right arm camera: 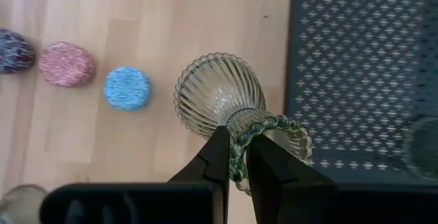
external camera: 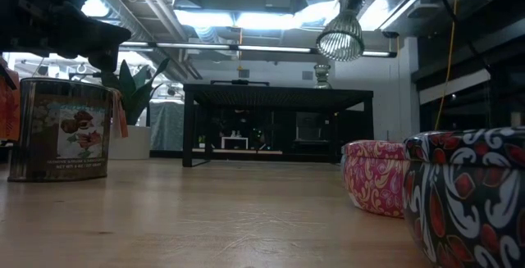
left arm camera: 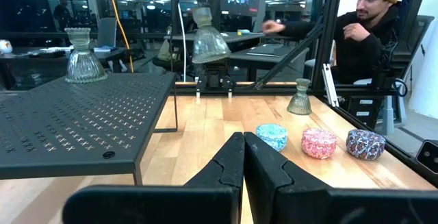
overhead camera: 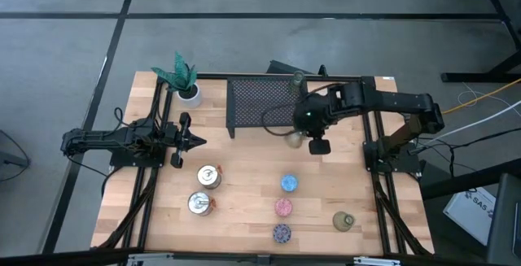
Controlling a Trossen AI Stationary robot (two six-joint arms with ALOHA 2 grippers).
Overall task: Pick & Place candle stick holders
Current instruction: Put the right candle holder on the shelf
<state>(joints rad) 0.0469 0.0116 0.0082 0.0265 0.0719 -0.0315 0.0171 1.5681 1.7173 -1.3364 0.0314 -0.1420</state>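
Observation:
My right gripper [overhead camera: 313, 141] is shut on a ribbed, olive-tinted glass candle stick holder [right arm camera: 219, 97] and holds it in the air beside the black mesh rack [overhead camera: 260, 103]. A second glass holder [left arm camera: 81, 56] stands on the rack's top by its flared foot. A third [overhead camera: 343, 221] stands on the table near the front right. Blue [overhead camera: 289, 184], pink [overhead camera: 283, 207] and purple [overhead camera: 282, 233] tins sit in a row. Two silvery cans [overhead camera: 209, 176] [overhead camera: 199, 203] stand left of them. My left gripper [overhead camera: 195, 141] waits shut at the table's left. My right gripper pinches the holder's beaded top rim [right arm camera: 239, 148] between its two fingers, and the rim passes through the gap. The fingers come steeply from above. The holder hangs below them, its flared foot [left arm camera: 209, 46] down, lifted clear of the table and rack.
A white pot with a green plant [overhead camera: 186, 83] stands at the back left, next to the rack. A person [left arm camera: 369, 32] sits beyond the table's right side. Bare wood lies between the rack and the row of tins.

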